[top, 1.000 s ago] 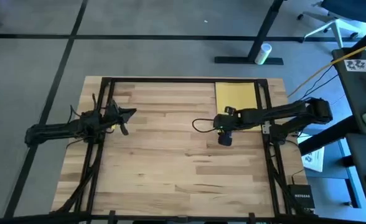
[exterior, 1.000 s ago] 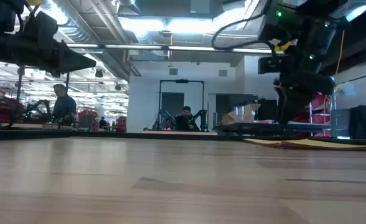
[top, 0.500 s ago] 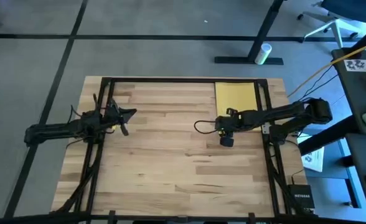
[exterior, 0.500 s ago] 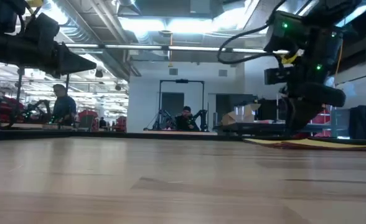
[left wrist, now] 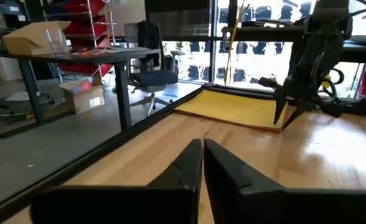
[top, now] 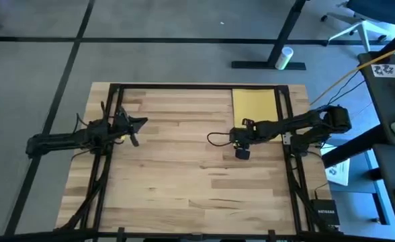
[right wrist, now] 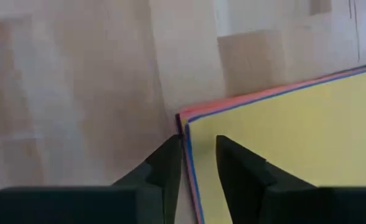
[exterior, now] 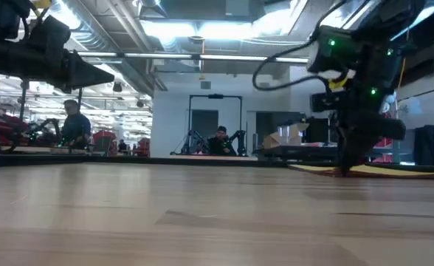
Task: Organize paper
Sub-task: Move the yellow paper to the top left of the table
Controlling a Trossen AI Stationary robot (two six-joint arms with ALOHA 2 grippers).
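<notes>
**Right gripper sitting at the corner of the paper stack**

From above we only get the yellow top sheet of the paper [top: 254, 107]; the sheets under it are hidden, and its right side is cut by the dark frame rail. In the right wrist view thin pink and blue edges peek out at the stack's corner [right wrist: 184, 118], nothing more.

The stack lies in the upper right of the high view, flush with the table's [top: 177, 168] far edge. The right gripper [top: 241, 152] is at its near-left corner, fingers [right wrist: 165, 168] slightly parted, one on either side of the stack's edge, gripping nothing as far as we can see.

The left gripper [top: 136, 132] waits mid-left, fingers [left wrist: 189, 162] pressed together, empty.

Loads of bare wood across the middle and lower frame.
</notes>
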